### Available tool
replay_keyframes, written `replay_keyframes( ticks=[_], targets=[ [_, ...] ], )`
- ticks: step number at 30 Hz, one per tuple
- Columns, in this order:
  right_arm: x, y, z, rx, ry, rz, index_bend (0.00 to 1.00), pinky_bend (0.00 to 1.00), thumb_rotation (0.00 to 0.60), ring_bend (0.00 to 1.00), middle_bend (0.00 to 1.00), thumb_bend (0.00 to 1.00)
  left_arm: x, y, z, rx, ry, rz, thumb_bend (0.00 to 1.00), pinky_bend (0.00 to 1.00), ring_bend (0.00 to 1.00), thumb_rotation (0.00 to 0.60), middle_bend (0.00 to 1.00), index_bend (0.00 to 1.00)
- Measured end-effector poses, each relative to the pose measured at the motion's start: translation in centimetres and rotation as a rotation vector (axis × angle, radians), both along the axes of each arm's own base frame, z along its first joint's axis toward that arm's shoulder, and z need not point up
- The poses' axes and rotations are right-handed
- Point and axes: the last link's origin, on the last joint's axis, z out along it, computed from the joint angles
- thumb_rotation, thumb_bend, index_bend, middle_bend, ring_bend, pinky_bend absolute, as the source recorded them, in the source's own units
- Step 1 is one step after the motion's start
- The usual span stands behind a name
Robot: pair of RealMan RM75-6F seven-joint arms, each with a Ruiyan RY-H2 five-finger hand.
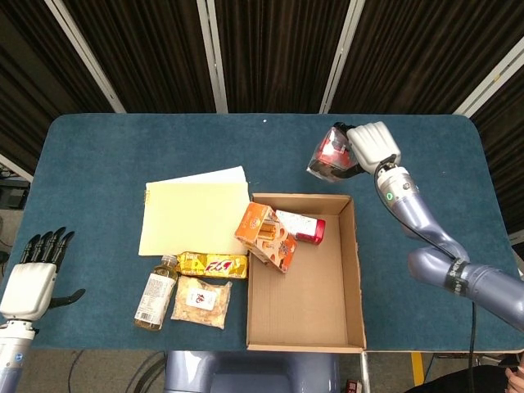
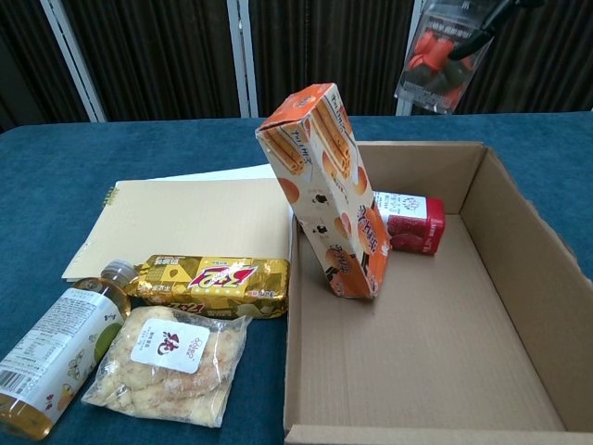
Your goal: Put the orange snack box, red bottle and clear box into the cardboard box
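My right hand [image 1: 372, 146] grips the clear box [image 1: 329, 155] with red contents and holds it in the air beyond the far rim of the cardboard box [image 1: 344, 327]. In the chest view the clear box [image 2: 440, 57] hangs high at the top right, with only dark fingers [image 2: 482, 20] showing on it. The orange snack box [image 1: 265, 237] [image 2: 326, 190] leans against the box's left wall, its foot inside. The red bottle [image 1: 300, 227] [image 2: 410, 222] lies inside at the far end. My left hand [image 1: 33, 277] hovers open over the table's near left corner.
Left of the cardboard box lie a yellow notepad [image 1: 195, 214], a gold snack pack [image 1: 211, 264], a clear bag of snacks [image 1: 201, 301] and a tea bottle [image 1: 155, 292]. The blue table [image 1: 123, 147] reaches its edges near both arms.
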Motion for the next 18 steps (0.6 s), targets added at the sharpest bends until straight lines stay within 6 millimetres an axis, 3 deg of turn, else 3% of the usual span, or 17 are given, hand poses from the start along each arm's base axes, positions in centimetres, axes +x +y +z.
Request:
replay_keyframes(
  ticks=[5,10,18],
  targets=[
    [1.1,2.0,1.9,0.004,0.015,0.009,0.53,0.85,0.600,0.66,0.44,0.29,0.4,-0.4,0.3,0.007,-0.010,-0.024,0.02,0.00,0.00,0.536,0.00,0.00],
    [1.0,3.8,2.7,0.020,0.073,-0.015,0.54,0.85,0.600,0.66,0.43,0.29,0.5,-1.0,0.7,0.011,-0.022,-0.042,0.02,0.00,0.00,0.536,0.00,0.00],
    [-0.1,7.7,1.1,0.102,0.212,-0.092,0.54,0.85,0.600,0.66,0.43,0.29,0.9,-2.1,1.5,0.031,-0.046,-0.084,0.02,0.00,0.00,0.536,0.00,0.00]
  ],
)
